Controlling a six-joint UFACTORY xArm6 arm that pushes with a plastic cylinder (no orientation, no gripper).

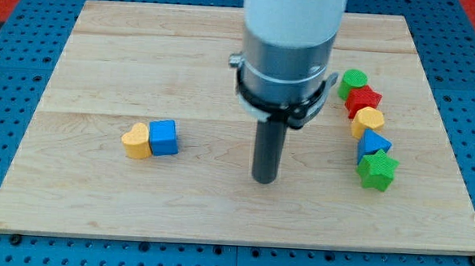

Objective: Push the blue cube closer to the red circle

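Note:
The blue cube (164,137) sits on the wooden board (103,61) left of centre, touching a yellow heart (137,141) on its left side. My tip (264,181) rests on the board to the right of the blue cube and slightly lower in the view, well apart from it. No red circle shows in this view; the arm's wide body (289,46) hides part of the board's top middle.
A curved line of blocks stands at the view's right: a green circle (354,80), a red star (364,99), a yellow hexagon (368,121), a blue triangle (373,144) and a green star (377,170). A blue pegboard surrounds the board.

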